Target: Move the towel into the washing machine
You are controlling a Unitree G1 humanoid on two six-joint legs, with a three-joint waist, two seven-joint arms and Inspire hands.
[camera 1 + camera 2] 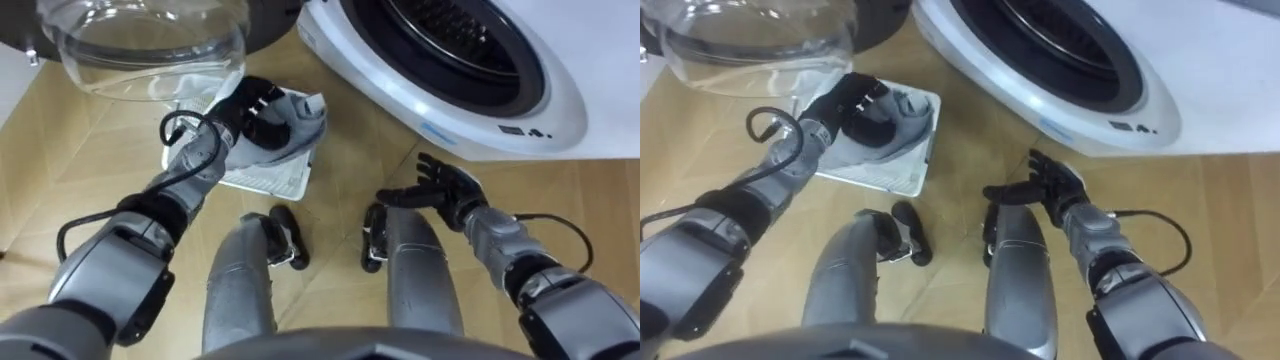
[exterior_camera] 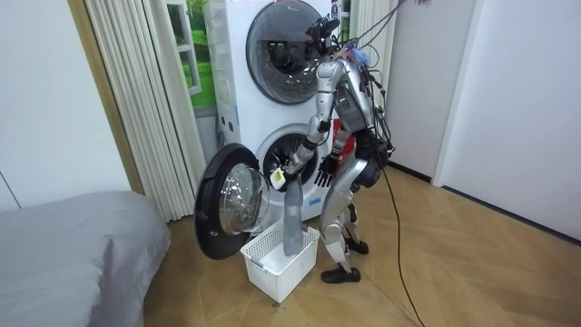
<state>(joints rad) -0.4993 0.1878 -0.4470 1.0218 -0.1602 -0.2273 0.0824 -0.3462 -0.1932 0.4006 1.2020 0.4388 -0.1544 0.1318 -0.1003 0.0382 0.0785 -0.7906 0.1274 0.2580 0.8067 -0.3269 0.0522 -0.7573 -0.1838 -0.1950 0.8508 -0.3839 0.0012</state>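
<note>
The left hand's (image 1: 250,112) dark fingers are clenched round a bunched top end of the grey towel (image 1: 303,122), and the cloth spills out past them. Directly below sits a white slatted basket (image 1: 268,181) on the wooden floor (image 1: 350,150). In the room view the towel hangs from that hand in a long strip, with its lower end reaching down into the basket. The right hand (image 1: 447,190) is empty, fingers loosely spread, held low in front of the washing machine (image 1: 440,115). The machine's dark drum opening (image 1: 450,35) lies up and to the right of the towel, and its glass door (image 1: 150,45) stands swung open on the robot's left. The robot stands close to the machine, facing it, with the basket at its feet. The step in hand appears to be carrying the towel from basket to drum. To do it well, raise the left hand until the trailing end clears the basket wall, then swing it across to the opening. Keep the grasp firm until the hand is past the rim, and perhaps let the free hand gather the hanging tail, which might otherwise snag.
</note>
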